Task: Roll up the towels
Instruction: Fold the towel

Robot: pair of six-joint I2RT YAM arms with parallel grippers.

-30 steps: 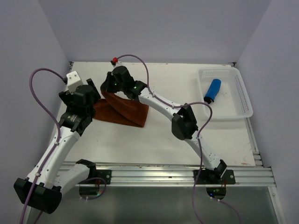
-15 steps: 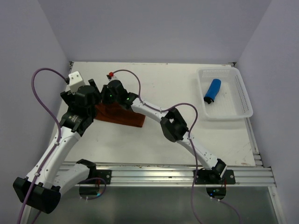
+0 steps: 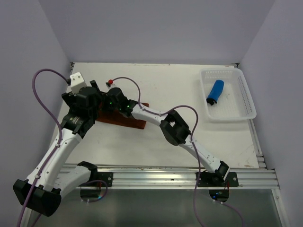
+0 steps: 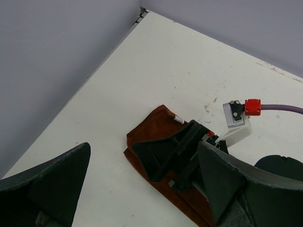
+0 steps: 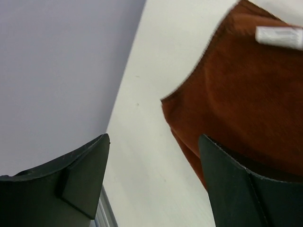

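Observation:
The rust-brown towel [image 3: 130, 121] lies folded flat in a long strip at the table's left. It also shows in the left wrist view [image 4: 151, 135] and, with a white tag [image 5: 279, 37], in the right wrist view [image 5: 246, 94]. My right gripper [image 3: 108, 101] is open low over the strip's left end; its fingers [image 4: 165, 149] rest over the cloth, and from its own view [image 5: 156, 184] one jaw is over the towel and the other over bare table. My left gripper [image 3: 96, 100] is open and empty just left of it [image 4: 142, 189]. The blue towel [image 3: 216, 92] lies rolled in the basket.
The white mesh basket [image 3: 248, 101] stands at the back right. The left wall is close behind both grippers. A purple cable with a red connector [image 3: 110, 82] arches over the right wrist. The two arms crowd together at the towel's left end.
The right arm swung left and down, laying the lifted half of the brown towel over the rest. The towel went from a raised fold to a flat strip. The left arm barely moved.

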